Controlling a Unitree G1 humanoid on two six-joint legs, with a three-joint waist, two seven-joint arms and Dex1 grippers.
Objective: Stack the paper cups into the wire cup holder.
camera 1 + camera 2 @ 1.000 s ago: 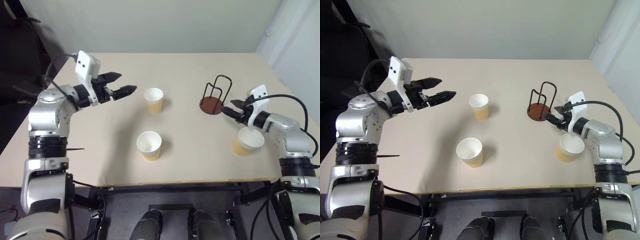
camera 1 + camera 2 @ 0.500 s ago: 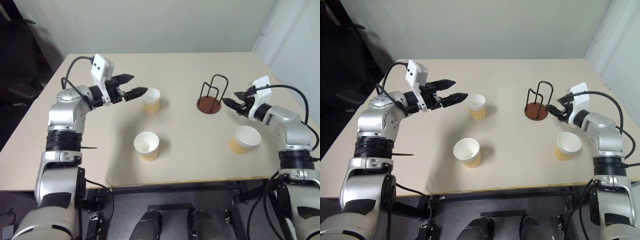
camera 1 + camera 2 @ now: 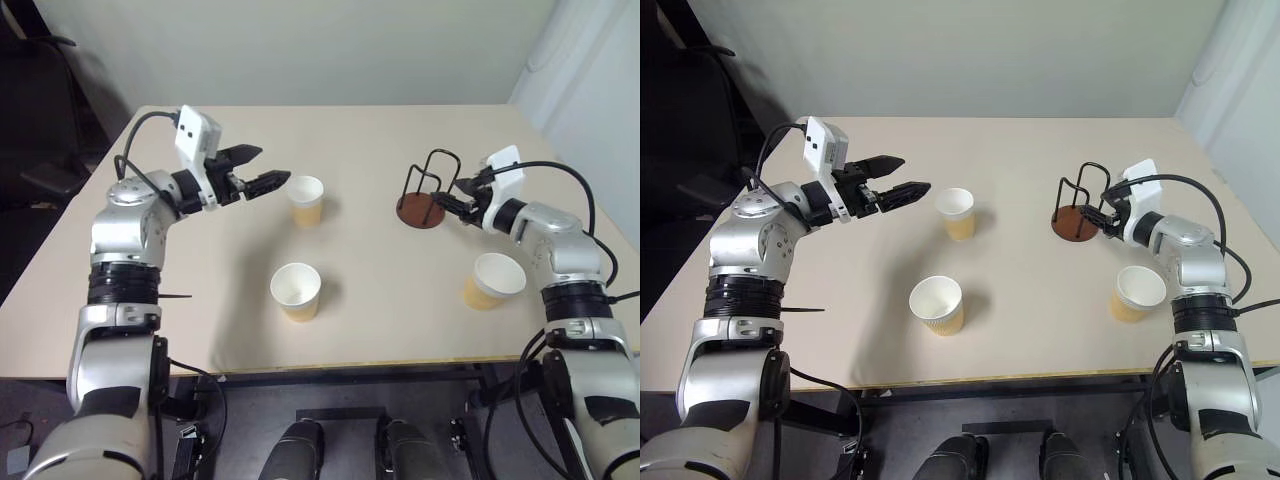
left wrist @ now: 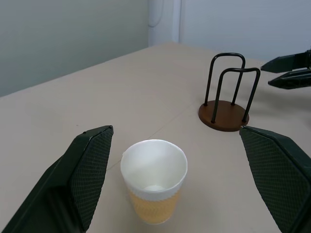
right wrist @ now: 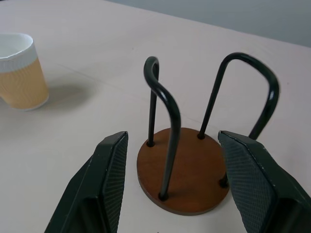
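Toward the table's (image 3: 200, 300) far right stands the wire cup holder (image 3: 425, 196), empty, with the right hand (image 3: 449, 199) spread open just beside it. One paper cup (image 3: 306, 200) sits mid-table toward the far edge, the left hand (image 3: 270, 176) gaping wide beside it, touching nothing. A second cup (image 3: 296, 291) stands near the front edge; a third (image 3: 491, 280) near the right edge.

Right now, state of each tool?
Left tool: open, empty, fingers short of a paper cup, not touching it.
Right tool: open, empty, lined up on the wire cup holder.
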